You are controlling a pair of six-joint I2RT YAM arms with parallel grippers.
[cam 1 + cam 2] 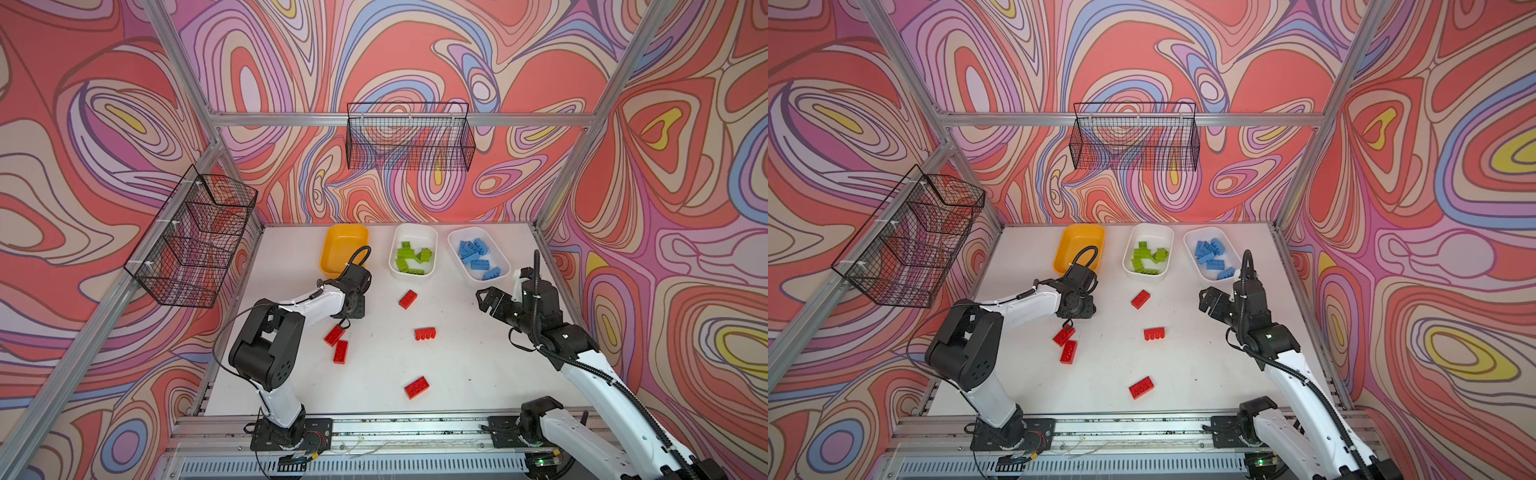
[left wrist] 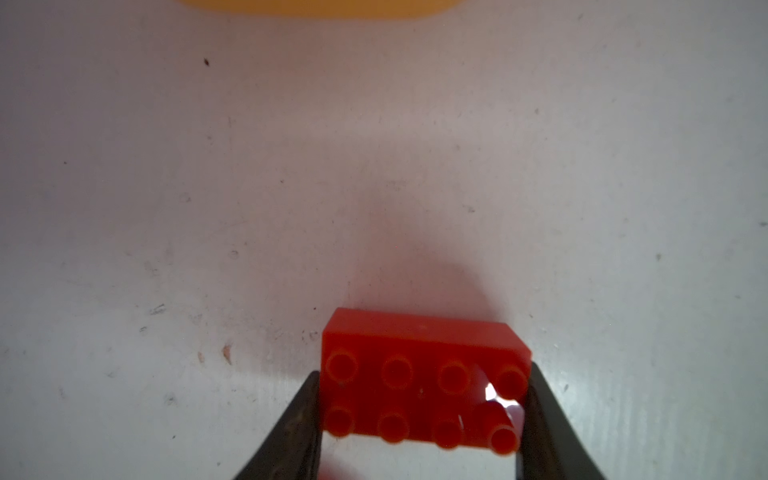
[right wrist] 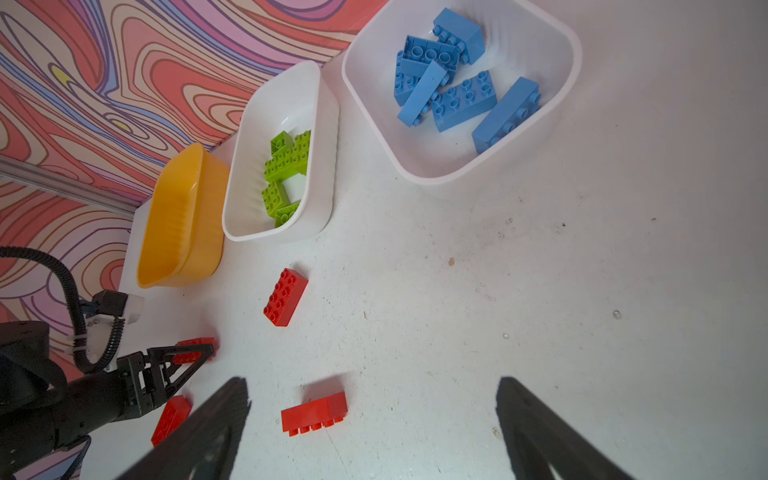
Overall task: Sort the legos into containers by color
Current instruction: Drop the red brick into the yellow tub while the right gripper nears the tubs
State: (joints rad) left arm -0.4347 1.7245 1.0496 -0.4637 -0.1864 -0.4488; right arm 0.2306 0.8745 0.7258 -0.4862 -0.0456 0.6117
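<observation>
At the white tabletop (image 1: 457, 365), the left gripper (image 2: 424, 374) clamps a red brick (image 2: 415, 345) by its short ends, long axis across the jaws; the empty yellow tub (image 1: 338, 245) lies straight ahead, nearer this arm. The right gripper (image 3: 372, 384) hangs wide open, empty.

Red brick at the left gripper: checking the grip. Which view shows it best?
Left wrist view: the red brick sits close, a finger against each short end. In both top views the left gripper partly covers it; the right wrist view shows it small.
</observation>
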